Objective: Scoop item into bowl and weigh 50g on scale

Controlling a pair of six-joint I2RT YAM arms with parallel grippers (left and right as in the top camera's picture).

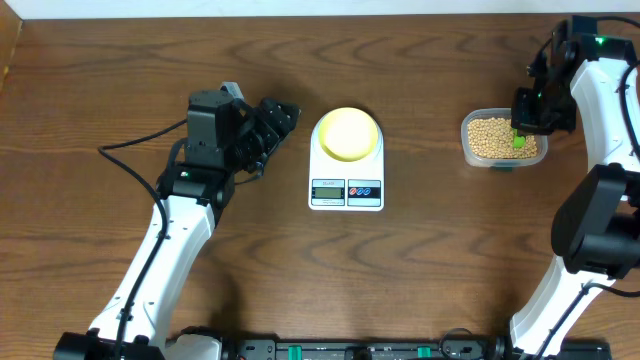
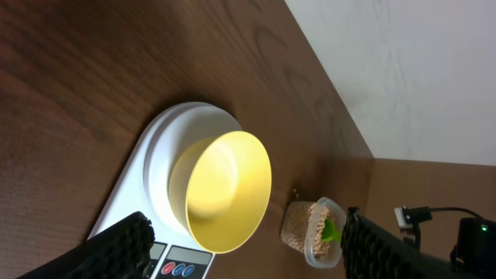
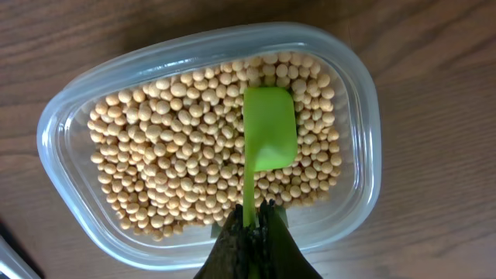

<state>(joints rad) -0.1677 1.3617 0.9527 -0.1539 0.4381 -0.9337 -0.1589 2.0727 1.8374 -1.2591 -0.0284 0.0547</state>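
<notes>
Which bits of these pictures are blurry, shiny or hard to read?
Overhead view: even light, the scale display too small to read. Left wrist view: the bowl is crisp, softly shaded inside. Right wrist view: beans sharp, tub rim glinting, right gripper dark and blurred.

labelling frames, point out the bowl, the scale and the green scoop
bowl [image 1: 346, 133], overhead view, centre of its inside
scale [image 1: 346, 190], overhead view, the panel between display and buttons
scoop [image 3: 270, 128], right wrist view, middle of its green blade

Probably a robotics lab: wood-grain table [image 1: 100, 80], plain white wall [image 2: 418, 70] behind.
</notes>
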